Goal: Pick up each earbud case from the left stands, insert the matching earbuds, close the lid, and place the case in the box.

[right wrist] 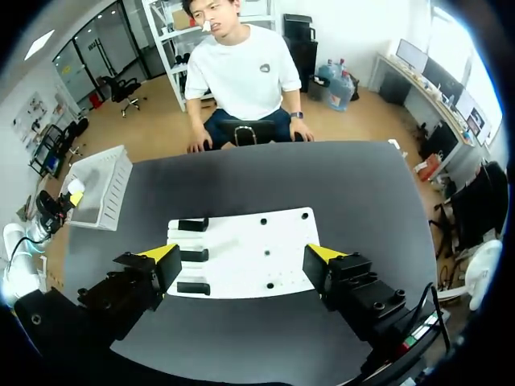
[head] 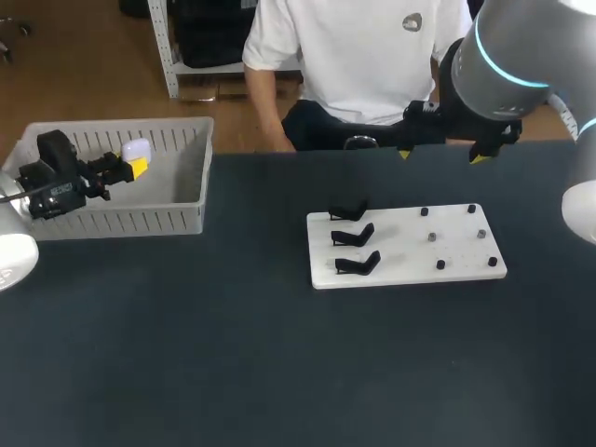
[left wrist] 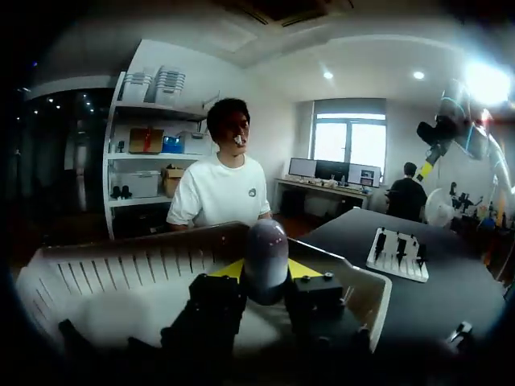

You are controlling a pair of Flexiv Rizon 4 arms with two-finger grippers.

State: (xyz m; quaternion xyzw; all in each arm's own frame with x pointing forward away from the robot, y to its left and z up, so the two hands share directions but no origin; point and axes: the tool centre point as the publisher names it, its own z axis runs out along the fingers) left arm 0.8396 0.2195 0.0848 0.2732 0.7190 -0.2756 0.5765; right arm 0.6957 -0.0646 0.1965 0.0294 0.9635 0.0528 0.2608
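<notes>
At upper left my left claw (head: 133,163) grips the white earbud case (left wrist: 265,257) over the grey box (head: 140,222); my right claw (right wrist: 241,256) hangs open above the stand board (right wrist: 273,241).

Left tool (left wrist: 265,271) sits over the box (left wrist: 121,261), within its walls. The earbud case (left wrist: 266,241), pale and rounded, stands upright, pinched from both sides by the fingers; a yellow tip shows at each flank (lid seam not readable from this angle). The box's slotted far wall runs behind the case. The dark desk (left wrist: 426,314) extends past the box's corner. A white board (left wrist: 394,265) with black stands (left wrist: 400,245) lies on the desk, well apart from the box. The right arm (left wrist: 455,112) is raised farther from the box than the board.
</notes>
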